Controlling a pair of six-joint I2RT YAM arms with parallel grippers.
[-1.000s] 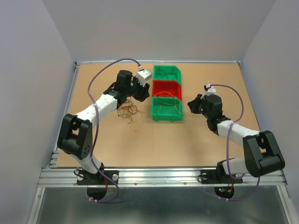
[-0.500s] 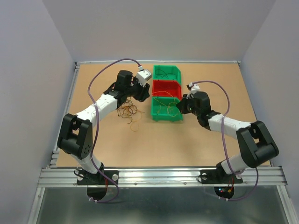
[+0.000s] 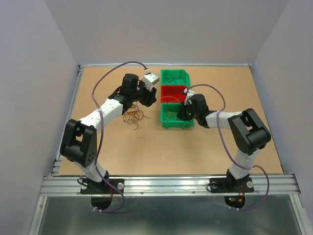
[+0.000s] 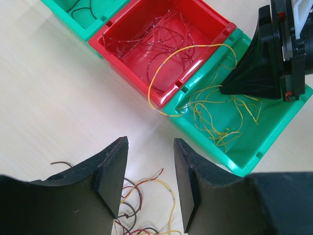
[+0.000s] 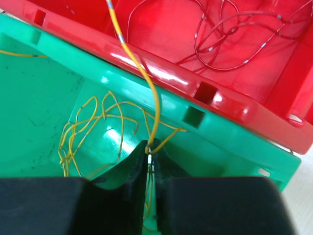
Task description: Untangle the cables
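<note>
A loose tangle of dark, reddish and yellow cables (image 3: 135, 117) lies on the table left of the bins; its strands show below my left fingers (image 4: 142, 205). My left gripper (image 3: 146, 96) (image 4: 150, 183) is open and empty above the tangle. My right gripper (image 3: 182, 111) (image 5: 149, 155) is shut on a yellow cable (image 5: 142, 73) inside the near green bin (image 3: 188, 122). That cable arcs over the red bin's rim (image 4: 166, 63). Several yellow cables (image 4: 220, 117) lie in the near green bin (image 5: 39, 112).
The red bin (image 3: 165, 98) (image 5: 274, 93) holds reddish cables (image 4: 166, 36). The far green bin (image 3: 185, 77) holds dark cables. The three bins stand in a row at the table's middle. One yellow loop (image 3: 142, 131) lies alone nearer the front.
My right gripper has swung left from the open table to over the near green bin and is now shut on the yellow cable. The left arm has not moved.
</note>
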